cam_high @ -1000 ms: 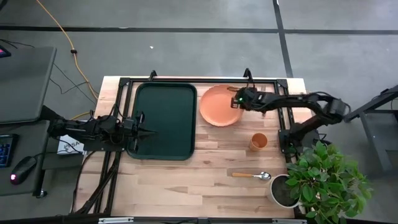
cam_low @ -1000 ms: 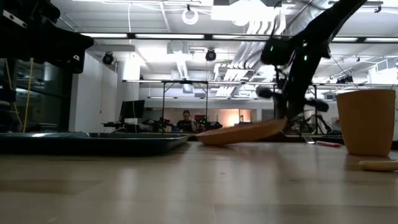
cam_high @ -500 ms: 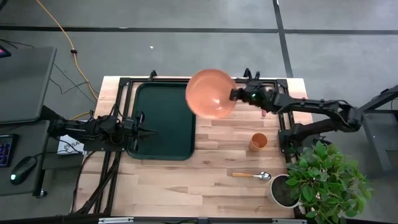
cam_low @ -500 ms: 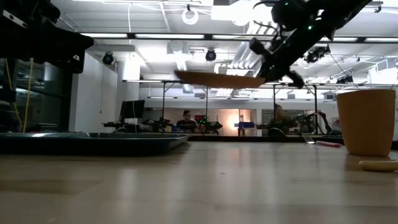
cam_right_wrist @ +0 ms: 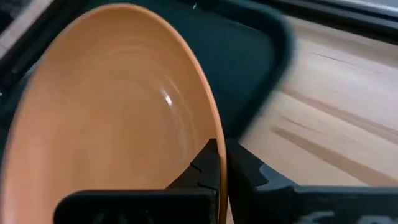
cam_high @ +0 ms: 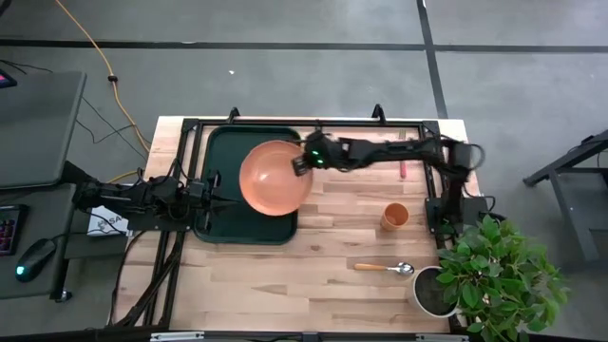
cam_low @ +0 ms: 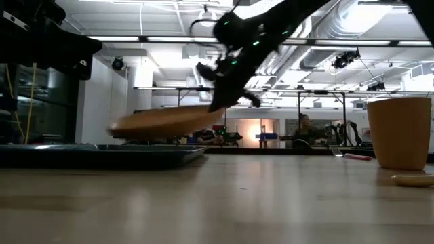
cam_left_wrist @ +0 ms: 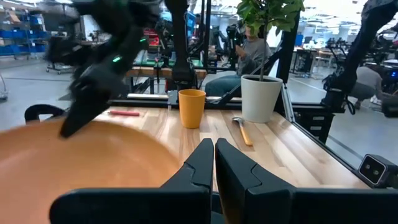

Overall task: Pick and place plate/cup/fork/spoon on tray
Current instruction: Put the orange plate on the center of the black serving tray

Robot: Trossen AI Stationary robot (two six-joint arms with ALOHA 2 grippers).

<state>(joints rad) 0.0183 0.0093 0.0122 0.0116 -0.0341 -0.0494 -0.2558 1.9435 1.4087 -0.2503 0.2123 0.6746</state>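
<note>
We see the plate [cam_high: 274, 178] held in the air above the tray [cam_high: 225, 213], over the tray's right half, with its right rim pinched between the 2 fingers of the right gripper [cam_high: 302, 163]. In the low view the plate [cam_low: 166, 122] hangs tilted, its far-left edge lowest, clear of the tray's rim [cam_low: 102, 154]. In the right wrist view the fingers [cam_right_wrist: 208, 163] close on the plate's rim [cam_right_wrist: 112, 112], with the dark tray [cam_right_wrist: 242, 62] behind it.

The right arm reaches from its base at the table's right side across to the tray. The left gripper [cam_high: 217, 200] waits high above the tray's left part, its 2 fingers [cam_left_wrist: 202, 163] pressed together; its wrist view looks across the plate toward the other things.

We can read no brand, label or writing on any of the task's things.

To the right of the tray the wooden table [cam_high: 323, 256] lies open. The cup [cam_high: 394, 216] stands upright well apart from the tray, the spoon [cam_high: 385, 268] lies nearer the front edge with its bowl toward the plant pot [cam_high: 432, 290], and the fork [cam_high: 402, 169] lies near the back edge beside the right arm. The left part of the tray's floor shows bare green, and the plate's right edge sits about over the tray's right rim.
</note>
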